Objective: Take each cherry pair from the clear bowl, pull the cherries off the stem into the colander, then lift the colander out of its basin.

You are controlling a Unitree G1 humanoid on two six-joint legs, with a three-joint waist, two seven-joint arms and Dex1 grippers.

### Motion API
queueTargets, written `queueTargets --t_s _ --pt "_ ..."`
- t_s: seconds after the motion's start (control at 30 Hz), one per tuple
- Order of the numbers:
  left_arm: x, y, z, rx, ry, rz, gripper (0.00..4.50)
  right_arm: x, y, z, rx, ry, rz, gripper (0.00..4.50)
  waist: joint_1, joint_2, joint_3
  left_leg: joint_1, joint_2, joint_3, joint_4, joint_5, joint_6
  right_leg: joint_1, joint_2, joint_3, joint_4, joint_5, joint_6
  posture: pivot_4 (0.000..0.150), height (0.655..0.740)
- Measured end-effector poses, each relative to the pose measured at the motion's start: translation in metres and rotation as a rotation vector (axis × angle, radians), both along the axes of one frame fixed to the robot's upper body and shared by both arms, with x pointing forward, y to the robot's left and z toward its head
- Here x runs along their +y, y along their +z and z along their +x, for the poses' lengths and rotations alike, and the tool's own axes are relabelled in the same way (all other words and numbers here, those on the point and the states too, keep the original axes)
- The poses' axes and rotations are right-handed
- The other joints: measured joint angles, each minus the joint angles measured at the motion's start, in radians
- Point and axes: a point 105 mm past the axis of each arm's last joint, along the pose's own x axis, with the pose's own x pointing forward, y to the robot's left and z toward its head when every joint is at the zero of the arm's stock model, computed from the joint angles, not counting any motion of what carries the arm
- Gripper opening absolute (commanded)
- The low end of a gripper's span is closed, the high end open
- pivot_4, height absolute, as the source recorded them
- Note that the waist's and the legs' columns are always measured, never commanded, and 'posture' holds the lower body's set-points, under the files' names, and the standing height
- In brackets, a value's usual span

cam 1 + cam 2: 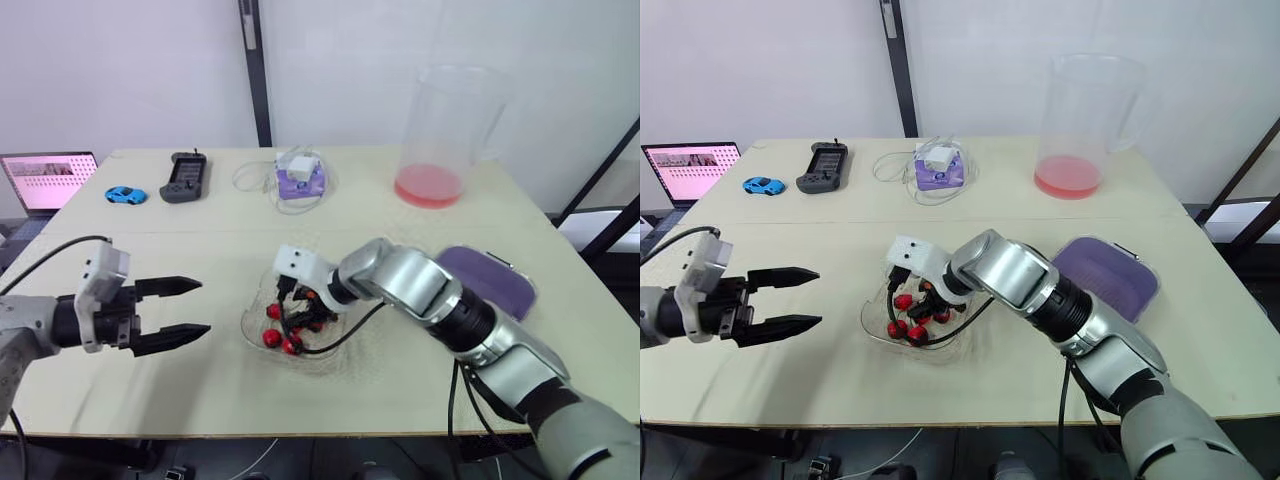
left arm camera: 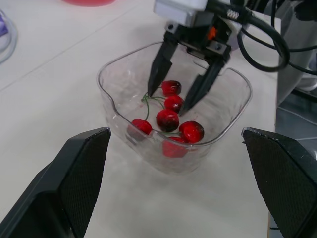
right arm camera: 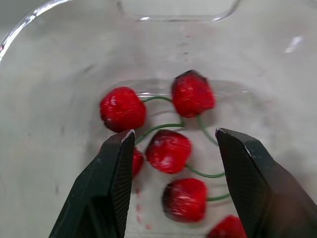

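Beige table (image 1: 400, 235) w/ clear bowl (image 2: 105, 94), white wall (image 1: 120, 70), laptop (image 1: 45, 180) poss. off-table

Pale beige table (image 1: 220, 392) before a plain white wall (image 1: 120, 70). A black post (image 1: 254, 70) rises behind its far edge; slanted black bars (image 1: 602, 166), perhaps a stand, at right.

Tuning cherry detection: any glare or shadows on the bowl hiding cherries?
Right wrist view: bright glints along the bowl rim, small highlights on the cherries, none hidden. Left wrist view: one cherry shows paler through the bowl wall; no hard shadows inside.
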Motion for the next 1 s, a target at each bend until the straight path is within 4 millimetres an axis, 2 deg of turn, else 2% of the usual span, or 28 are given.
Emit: queueTargets --t_s 0.43,0.5,0.57,0.7,0.83,1.0 --pt "0.000 0.002 0.002 0.006 0.015 -0.032 4.50 -0.003 -0.018 0.007 -0.007 -0.035 -0.050 2.69 0.000 0.000 0.000 0.000 0.000 0.000 0.000 0.000 0.000 0.000 0.000 0.000 0.000 0.000 0.000 0.150 0.7332" --pt "0.001 0.002 0.002 0.007 0.020 -0.037 4.50 -0.004 -0.022 0.007 -0.005 -0.036 -0.053 2.18 0.000 0.000 0.000 0.000 0.000 0.000 0.000 0.000 0.000 0.000 0.000 0.000 0.000 0.000 0.000 0.150 0.7332" --pt "0.000 0.004 0.003 0.002 0.028 -0.067 4.50 -0.004 -0.027 0.006 0.001 -0.035 -0.059 1.48 0.000 0.000 0.000 0.000 0.000 0.000 0.000 0.000 0.000 0.000 0.000 0.000 0.000 0.000 0.000 0.150 0.7332" --pt "0.000 0.008 0.006 -0.007 0.035 -0.092 4.50 -0.002 -0.027 0.005 -0.002 -0.025 -0.056 1.48 0.000 0.000 0.000 0.000 0.000 0.000 0.000 0.000 0.000 0.000 0.000 0.000 0.000 0.000 0.000 0.150 0.7332" --pt "0.000 0.010 0.009 -0.018 0.043 -0.104 4.50 -0.003 -0.018 0.003 -0.030 -0.002 -0.052 1.48 0.000 0.000 0.000 0.000 0.000 0.000 0.000 0.000 0.000 0.000 0.000 0.000 0.000 0.000 0.000 0.150 0.7332" --pt "0.000 0.013 0.015 -0.024 0.045 -0.133 4.50 -0.007 0.016 -0.001 -0.191 0.117 -0.025 1.48 0.002 0.000 0.000 0.000 0.000 0.000 0.000 0.000 0.000 0.000 0.000 0.000 0.000 0.000 0.000 0.150 0.7332"
